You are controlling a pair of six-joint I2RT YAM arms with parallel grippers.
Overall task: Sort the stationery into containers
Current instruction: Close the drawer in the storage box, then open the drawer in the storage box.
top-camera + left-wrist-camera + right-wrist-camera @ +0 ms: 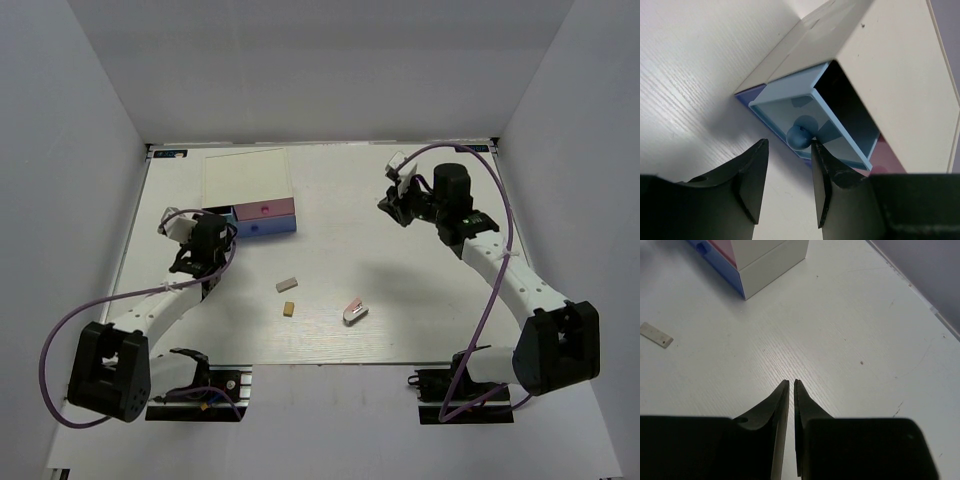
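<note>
Our left claw (788,152), apart, meets the knob (800,136) of the light blue drawer (790,106) off-centre; closing, we could slip off. Right claw (791,385) is pressed together.

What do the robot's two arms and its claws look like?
The left arm and right arm have smooth white links joined by chunky black joints. A thin purple cable loops beside each. The left claw and right claw are matte black, each with two flat fingers narrowing to pointed tips.
</note>
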